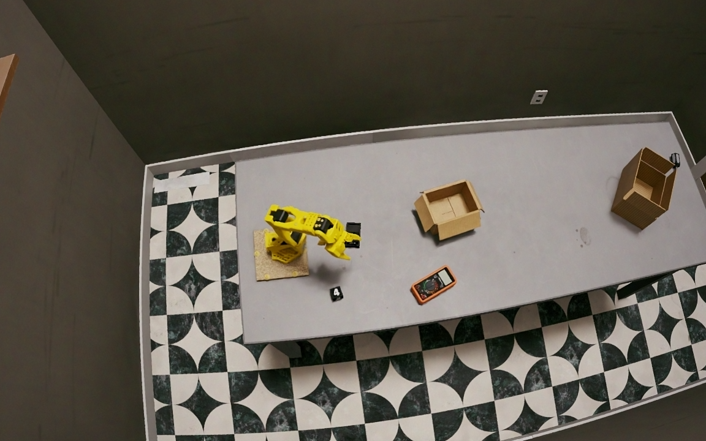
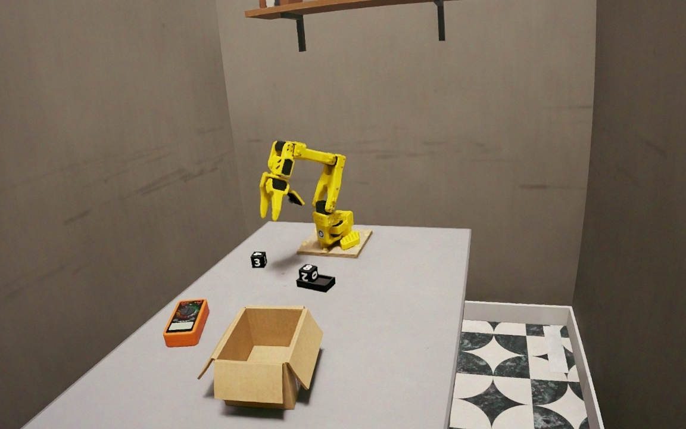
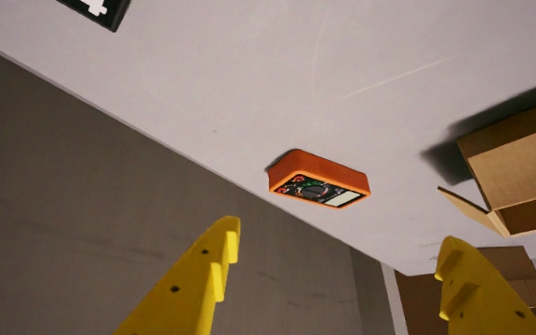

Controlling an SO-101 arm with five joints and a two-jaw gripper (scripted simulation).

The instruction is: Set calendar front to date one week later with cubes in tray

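Observation:
My gripper (image 1: pixel 354 248) (image 2: pixel 269 218) (image 3: pixel 342 228) is open and empty, raised high above the table. One black cube (image 1: pixel 336 294) (image 2: pixel 258 260) (image 3: pixel 92 9) stands on the table outside the tray, with a white 4 on top and a 3 on a side in the exterior view. The black tray (image 1: pixel 353 225) (image 2: pixel 313 286) holds the other cube (image 2: pixel 308 273) at one end; its other end holds no cube. That cube shows an 8 on top, and a 2 and a 0 on the sides. The gripper partly covers the tray in the top view. The front with the month's name is hidden.
An orange multimeter (image 1: pixel 433 284) (image 2: pixel 186 322) (image 3: pixel 319 179) lies near the table's long edge. An open cardboard box (image 1: pixel 448 211) (image 2: pixel 249 381) (image 3: pixel 524 172) stands beyond the tray. Another cardboard box (image 1: pixel 643 188) is at the far end. The arm's base is on a wooden board (image 1: pixel 262 271) (image 2: pixel 364 245).

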